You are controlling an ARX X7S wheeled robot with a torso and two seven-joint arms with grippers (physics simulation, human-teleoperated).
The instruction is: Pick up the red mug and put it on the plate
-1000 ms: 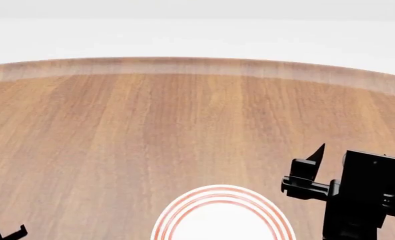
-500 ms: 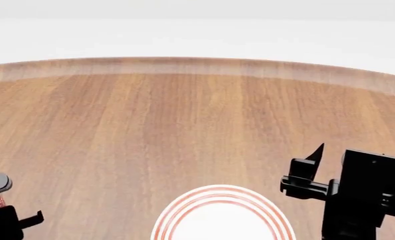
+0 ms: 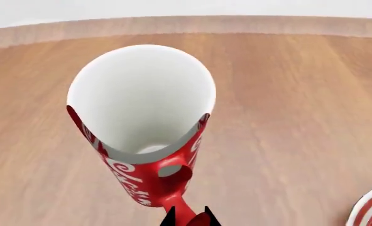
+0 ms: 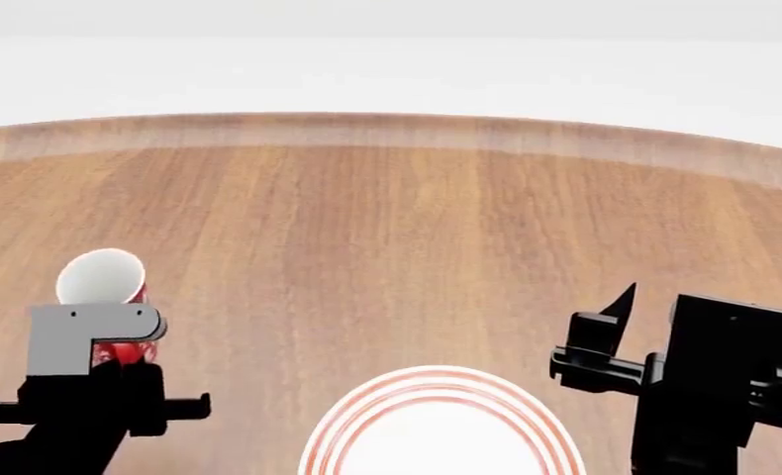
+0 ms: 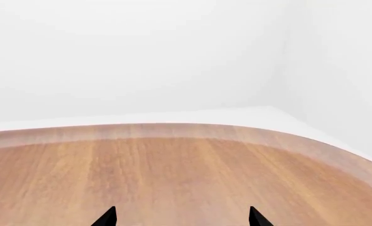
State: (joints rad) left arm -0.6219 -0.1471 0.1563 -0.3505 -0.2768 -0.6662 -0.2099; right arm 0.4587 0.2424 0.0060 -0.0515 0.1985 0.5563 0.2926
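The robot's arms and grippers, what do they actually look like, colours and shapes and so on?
Both are matte black and blocky. The left gripper has a black body with short side prongs. The right gripper has a boxy black housing, a horizontal bar and a pointed black fingertip. In the wrist views only sharp black finger tips show. No cables or markings are visible.

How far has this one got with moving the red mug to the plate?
Picked up: the left gripper is shut on the mug's handle and carries it above the table. Left: move it right to the plate, still bare, and set it down. The right gripper is open, idle.
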